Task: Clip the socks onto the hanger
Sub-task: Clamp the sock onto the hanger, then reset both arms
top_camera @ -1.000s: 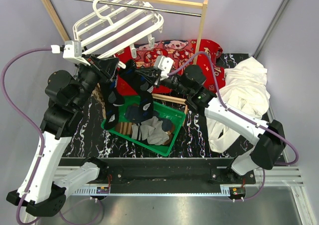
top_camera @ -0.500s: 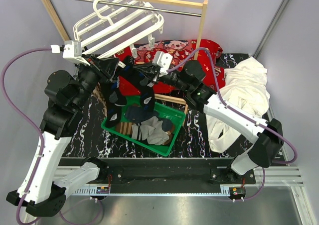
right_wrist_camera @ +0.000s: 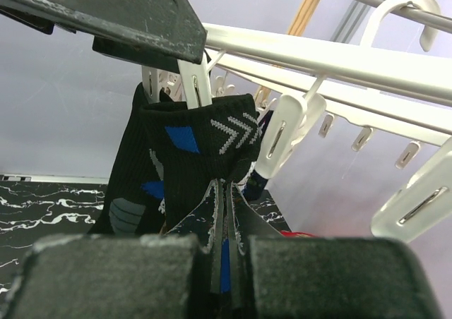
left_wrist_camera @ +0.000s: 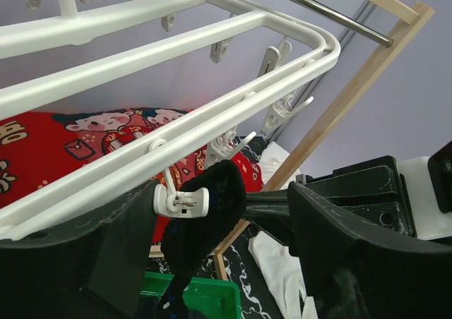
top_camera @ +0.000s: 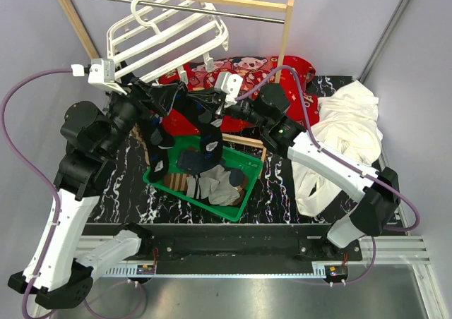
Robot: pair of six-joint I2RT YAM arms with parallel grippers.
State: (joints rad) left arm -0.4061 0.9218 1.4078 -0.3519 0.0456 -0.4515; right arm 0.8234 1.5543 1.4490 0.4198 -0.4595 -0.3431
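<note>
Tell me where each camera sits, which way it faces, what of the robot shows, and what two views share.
Top external: above and behind, looking down on table, basket and hanger; left arm and right arm show.
Left wrist: on the left arm, looking across at the hanger's bars and a dark sock; its own fingers show.
Right wrist: on the right arm, looking across past the hanger; its fingers pinch the sock.
Shared: both wrist views show hanger and dark sock.
</note>
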